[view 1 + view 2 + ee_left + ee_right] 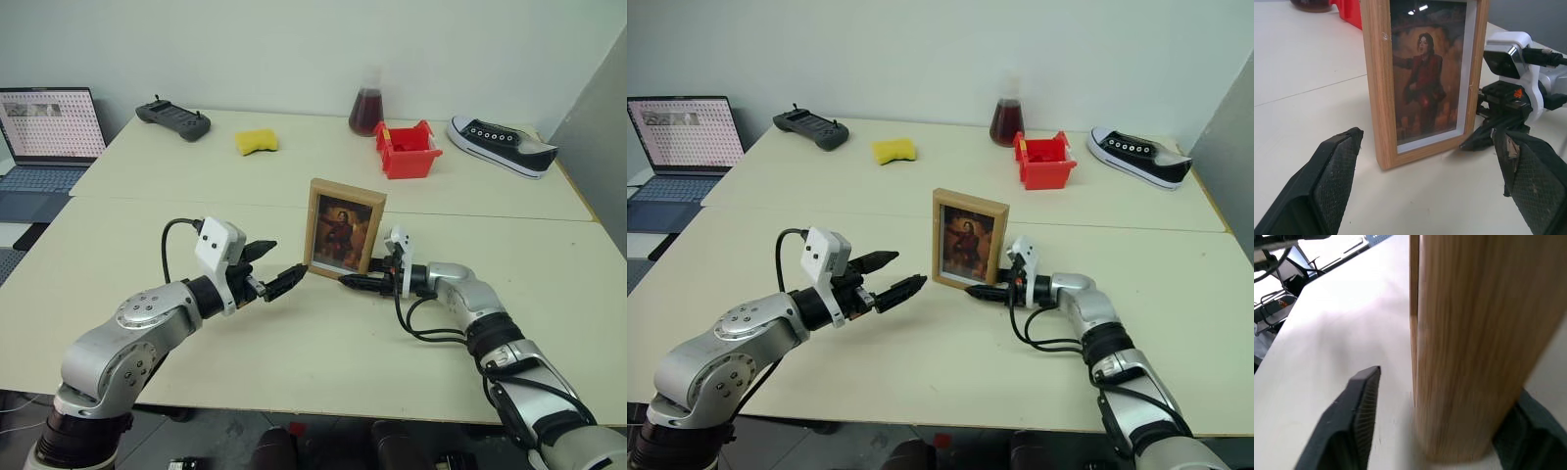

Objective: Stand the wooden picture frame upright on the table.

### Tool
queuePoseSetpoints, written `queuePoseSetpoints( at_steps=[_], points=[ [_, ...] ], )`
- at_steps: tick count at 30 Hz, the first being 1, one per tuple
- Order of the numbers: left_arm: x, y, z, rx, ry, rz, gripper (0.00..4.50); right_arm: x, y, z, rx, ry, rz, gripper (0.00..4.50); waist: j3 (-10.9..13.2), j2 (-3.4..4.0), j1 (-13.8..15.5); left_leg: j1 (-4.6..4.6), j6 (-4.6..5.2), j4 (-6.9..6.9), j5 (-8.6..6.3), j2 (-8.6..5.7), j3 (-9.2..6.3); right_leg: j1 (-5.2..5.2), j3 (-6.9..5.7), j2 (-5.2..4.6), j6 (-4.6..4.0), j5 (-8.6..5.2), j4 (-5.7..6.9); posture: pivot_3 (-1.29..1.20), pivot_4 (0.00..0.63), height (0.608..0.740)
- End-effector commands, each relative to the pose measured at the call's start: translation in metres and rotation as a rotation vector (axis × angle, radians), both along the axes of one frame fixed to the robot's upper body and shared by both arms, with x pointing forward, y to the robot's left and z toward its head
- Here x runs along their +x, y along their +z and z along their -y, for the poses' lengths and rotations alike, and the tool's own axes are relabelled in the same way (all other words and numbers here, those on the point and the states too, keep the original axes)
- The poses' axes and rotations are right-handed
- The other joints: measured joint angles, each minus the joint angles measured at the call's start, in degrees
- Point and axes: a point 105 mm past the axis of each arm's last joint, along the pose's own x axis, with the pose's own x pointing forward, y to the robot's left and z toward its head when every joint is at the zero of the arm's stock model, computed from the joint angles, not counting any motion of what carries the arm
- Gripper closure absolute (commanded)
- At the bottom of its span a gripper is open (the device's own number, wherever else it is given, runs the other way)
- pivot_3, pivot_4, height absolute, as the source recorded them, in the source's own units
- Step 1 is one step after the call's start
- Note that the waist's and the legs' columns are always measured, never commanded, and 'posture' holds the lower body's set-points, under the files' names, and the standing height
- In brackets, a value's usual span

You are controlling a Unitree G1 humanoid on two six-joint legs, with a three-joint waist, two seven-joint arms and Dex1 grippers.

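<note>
Big pale cream desk (294,362) fills most of the scene, with a seam running across it about halfway back. Off its far left edge there's an open laptop (49,127).

On the far half, going left to right: a dark handheld controller (173,120), a yellow sponge (257,141), a glass flask (367,106) with dark red liquid, a red plastic bin (407,149) and a black-and-white sneaker (502,145) lying at the far right.

The wooden picture frame (344,230) is standing upright on the near half of the desk, pretty much dead centre just in front of the seam, portrait side facing the robot.

The left claw (272,269) hovers just to the left of the frame with its two fingers spread wide, holding nothing, apart from the wood.

The right claw (359,282) is low at the frame's bottom right corner. From its wrist view one finger (1354,416) sits on either side of the frame's edge with a visible gap on the one side, so the fingers are parted and straddle it rather than pinching it.
</note>
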Motion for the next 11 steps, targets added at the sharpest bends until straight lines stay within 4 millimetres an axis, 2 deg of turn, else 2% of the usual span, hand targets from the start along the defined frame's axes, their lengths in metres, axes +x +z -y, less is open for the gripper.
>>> queuePoseSetpoints(
  at_steps=[1,2,4,6,8,11],
  points=[
    [0.007,0.010,-0.006,0.029,0.000,0.052,0.00,-0.006,0.019,0.031,-0.045,-0.024,0.101,0.30,0.0,0.01,0.2,0.00,0.00,0.00,0.00,0.00,-0.01,0.00,-0.01,0.00,0.00,0.00,0.00,0.00,0.150,0.740],
    [0.010,0.009,-0.010,0.049,0.011,0.050,0.00,-0.010,0.021,0.040,-0.075,-0.035,0.115,0.04,0.0,0.01,0.3,-0.02,0.00,0.00,0.00,-0.01,-0.02,0.00,-0.04,0.00,0.00,0.00,-0.02,0.00,0.150,0.740],
    [0.015,0.006,-0.018,0.094,0.027,0.042,0.00,-0.017,0.026,0.061,-0.162,-0.074,0.163,0.04,0.0,0.03,0.3,-0.02,0.00,0.01,0.00,-0.02,0.00,0.01,-0.01,-0.01,0.00,0.00,-0.02,0.00,0.150,0.740],
    [0.019,0.007,-0.025,0.122,0.029,0.037,0.00,-0.027,0.039,0.076,-0.196,-0.106,0.183,0.04,0.0,0.04,0.2,-0.03,0.01,-0.01,-0.01,-0.03,-0.02,-0.01,-0.01,0.00,0.01,-0.01,-0.02,0.00,0.150,0.740],
    [0.023,0.012,-0.031,0.133,0.024,0.040,0.00,-0.038,0.056,0.083,-0.189,-0.130,0.190,0.04,0.0,0.06,0.0,-0.02,0.02,0.00,-0.01,-0.01,-0.01,-0.03,0.02,0.04,0.01,-0.01,0.00,0.00,0.150,0.740],
    [0.027,0.017,-0.036,0.164,0.000,0.052,0.00,-0.056,0.085,0.081,-0.127,-0.165,0.183,0.04,0.1,0.08,-0.2,-0.02,0.02,-0.03,-0.01,0.05,-0.03,-0.06,0.05,0.13,0.00,-0.01,0.03,0.00,0.150,0.740]
  ],
)
